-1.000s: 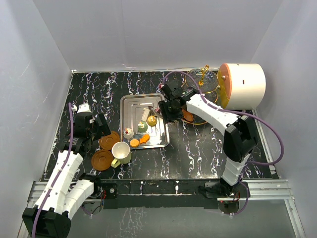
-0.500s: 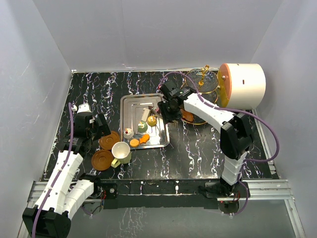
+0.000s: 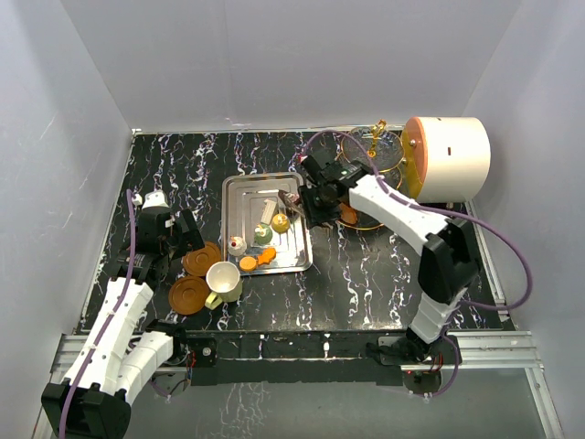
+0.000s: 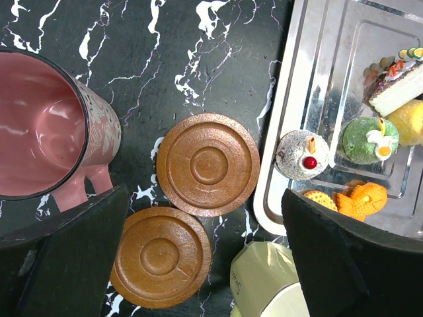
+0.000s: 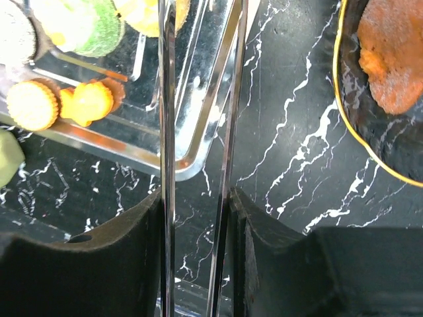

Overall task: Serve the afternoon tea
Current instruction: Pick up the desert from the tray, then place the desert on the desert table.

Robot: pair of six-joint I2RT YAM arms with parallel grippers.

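My left gripper [image 4: 205,254] is open and empty above two brown saucers [image 4: 208,165] [image 4: 160,257]. The maroon cup [image 4: 46,125] stands left of them and the cream cup [image 4: 271,284] below right. My right gripper [image 5: 197,205] is shut on steel tongs [image 5: 165,132], whose blades reach over the right rim of the steel tray [image 3: 265,224]. On the tray lie a white cake with a cherry [image 4: 301,155], a green cake [image 4: 363,139], a yellow cake [image 4: 408,122] and orange biscuits [image 4: 360,198]. An orange-brown cake [image 5: 393,53] lies on the stand's bottom glass tier [image 3: 366,219].
The three-tier stand's gold frame [image 3: 375,142] rises at the back right, next to a big white cylinder with an orange end [image 3: 448,157]. White walls close in the black marbled table [image 3: 366,274] on three sides. A cake slice [image 4: 400,89] lies far on the tray.
My right gripper with the tongs has shifted slightly by the tray's right rim. The left arm, cups, saucers and cakes have not moved.
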